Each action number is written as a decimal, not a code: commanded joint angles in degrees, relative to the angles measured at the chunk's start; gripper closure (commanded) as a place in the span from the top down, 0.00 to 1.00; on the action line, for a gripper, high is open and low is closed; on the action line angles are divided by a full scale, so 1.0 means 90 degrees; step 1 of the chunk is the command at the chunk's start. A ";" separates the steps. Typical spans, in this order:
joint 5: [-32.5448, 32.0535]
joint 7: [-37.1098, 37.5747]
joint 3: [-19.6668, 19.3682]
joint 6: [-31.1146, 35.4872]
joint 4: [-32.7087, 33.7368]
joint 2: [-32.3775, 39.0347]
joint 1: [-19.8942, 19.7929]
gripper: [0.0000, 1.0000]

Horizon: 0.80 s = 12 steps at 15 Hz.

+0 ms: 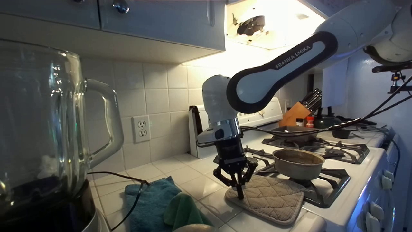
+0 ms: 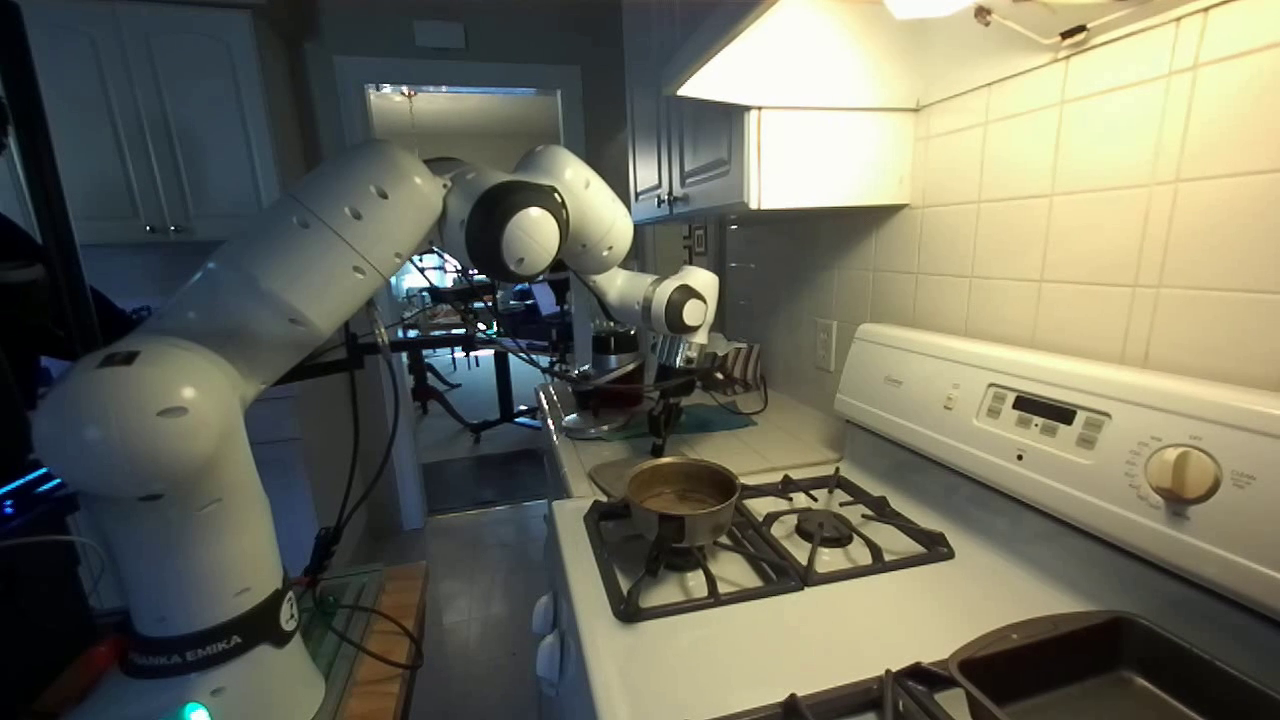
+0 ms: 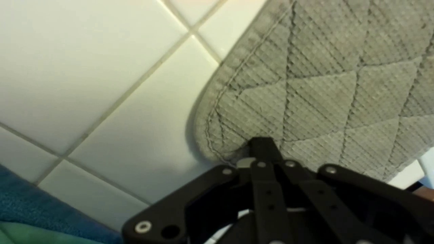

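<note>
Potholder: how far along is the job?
Done: the claw is at one corner of the potholder. In hand: its jaws look closed there; whether they pinch the edge, I can't tell. Left: probably any lifting or shifting, since the potholder lies spread out on the tiled counter.

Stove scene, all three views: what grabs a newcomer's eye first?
Probably the white Franka arm, large in both exterior views, its black gripper down at a corner of the quilted grey potholder on the tiled counter. Next, the metal saucepan on the stove and the brightly lit range hood above. In an exterior view, a glass blender jar looms in the foreground.
</note>
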 commanded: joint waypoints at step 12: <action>0.0215 -0.0248 -0.0100 0.0069 0.0402 0.0123 0.0284 0.00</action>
